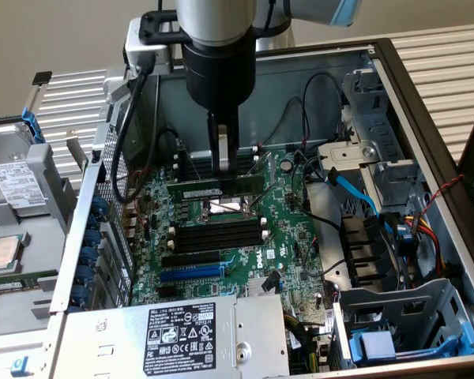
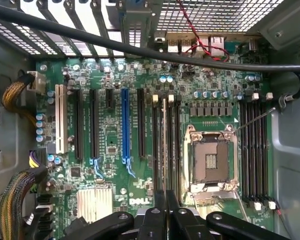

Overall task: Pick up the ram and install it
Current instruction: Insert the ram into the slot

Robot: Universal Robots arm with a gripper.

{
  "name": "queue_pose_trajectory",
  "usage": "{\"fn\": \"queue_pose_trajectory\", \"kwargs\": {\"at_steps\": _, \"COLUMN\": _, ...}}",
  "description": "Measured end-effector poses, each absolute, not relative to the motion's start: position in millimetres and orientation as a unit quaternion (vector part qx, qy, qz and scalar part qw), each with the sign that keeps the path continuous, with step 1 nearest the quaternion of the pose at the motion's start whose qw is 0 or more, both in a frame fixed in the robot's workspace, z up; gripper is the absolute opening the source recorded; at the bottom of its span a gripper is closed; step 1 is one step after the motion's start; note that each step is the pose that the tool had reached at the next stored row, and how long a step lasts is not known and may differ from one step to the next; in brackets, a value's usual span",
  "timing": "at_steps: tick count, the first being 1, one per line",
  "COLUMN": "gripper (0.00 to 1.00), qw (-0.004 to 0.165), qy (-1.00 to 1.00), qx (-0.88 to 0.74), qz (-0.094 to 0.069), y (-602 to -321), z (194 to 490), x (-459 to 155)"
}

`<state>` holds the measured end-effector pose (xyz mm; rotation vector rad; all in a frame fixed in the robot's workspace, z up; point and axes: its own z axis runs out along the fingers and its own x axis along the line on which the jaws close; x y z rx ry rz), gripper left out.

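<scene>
My gripper (image 1: 223, 162) reaches down into an open computer case and is shut on the ram (image 1: 215, 189), a thin green stick held level on its long edge just above the motherboard (image 1: 288, 237). In the exterior view the stick hangs between the CPU socket (image 1: 221, 208) and the far set of black memory slots (image 1: 191, 163). In the wrist view the ram (image 2: 164, 145) appears edge-on between the fingertips (image 2: 159, 205), lined up along a bank of black memory slots (image 2: 155, 145) beside the CPU socket (image 2: 210, 160).
A nearer set of black memory slots (image 1: 220, 234) and a blue expansion slot (image 1: 191, 272) lie below the socket. The power supply (image 1: 182, 332), drive cage (image 1: 379, 158), blue cable (image 1: 355, 189) and case walls hem in the board. A black cable (image 2: 140, 46) crosses the wrist view.
</scene>
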<state>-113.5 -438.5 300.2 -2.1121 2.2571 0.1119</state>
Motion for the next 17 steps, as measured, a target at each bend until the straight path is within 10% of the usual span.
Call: {"fn": "queue_pose_trajectory", "kwargs": {"at_steps": 17, "gripper": 0.12, "qw": 0.024, "qy": 0.731, "qx": -0.681, "qz": 0.036, "y": -438.5, "z": 269.4, "x": -113.9}}
